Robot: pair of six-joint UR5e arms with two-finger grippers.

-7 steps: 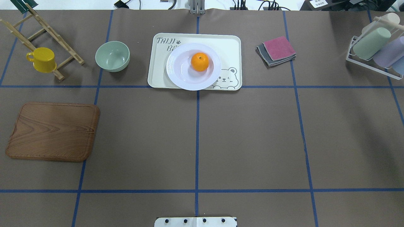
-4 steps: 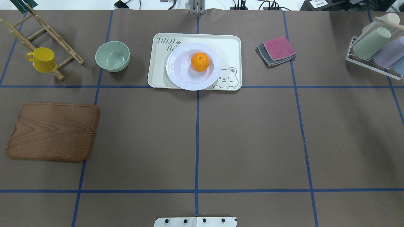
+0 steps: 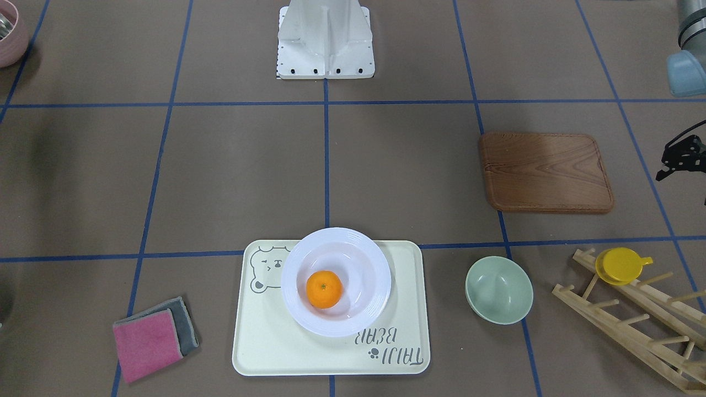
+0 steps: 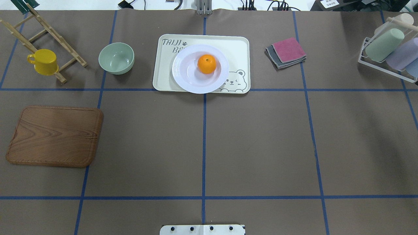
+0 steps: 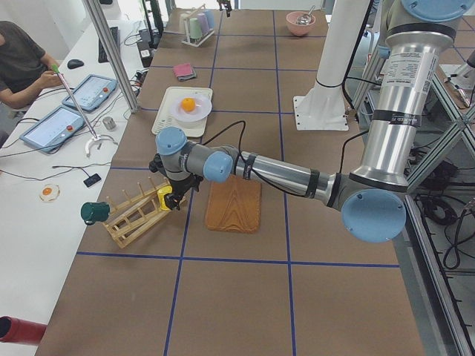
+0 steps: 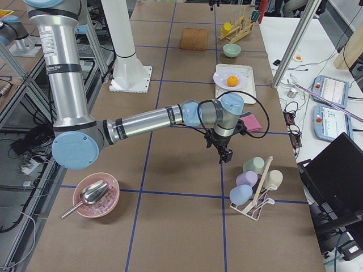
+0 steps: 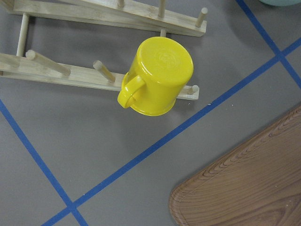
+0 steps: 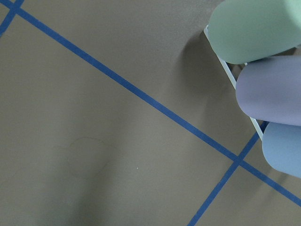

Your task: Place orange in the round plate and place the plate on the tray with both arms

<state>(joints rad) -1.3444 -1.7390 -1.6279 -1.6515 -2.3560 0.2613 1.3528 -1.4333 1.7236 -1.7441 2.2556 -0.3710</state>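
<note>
The orange [image 4: 206,64] [image 3: 324,289] lies inside the white round plate [image 4: 183,78] [image 3: 380,286]. That plate rests on the cream tray [image 4: 238,45] [image 3: 276,347] at the far middle of the table, overhanging its near edge a little. Neither arm shows in the overhead view. My left gripper [image 3: 670,165] [image 5: 177,199] hovers past the table's left end, over the yellow cup on the wooden rack; its jaws are wide open. My right gripper [image 6: 225,156] hangs near the cup rack at the right end, and it is open too. Nothing touches plate or orange.
A brown wooden board [image 4: 55,136] lies at the left. A pale-green bowl [image 4: 116,58] sits left of the tray, and a yellow cup [image 4: 44,62] hangs on a wooden rack [image 4: 49,29]. Folded cloths [image 4: 286,52] and a cup rack [image 4: 388,49] stand right. A pink bowl [image 6: 95,195] holds a scoop.
</note>
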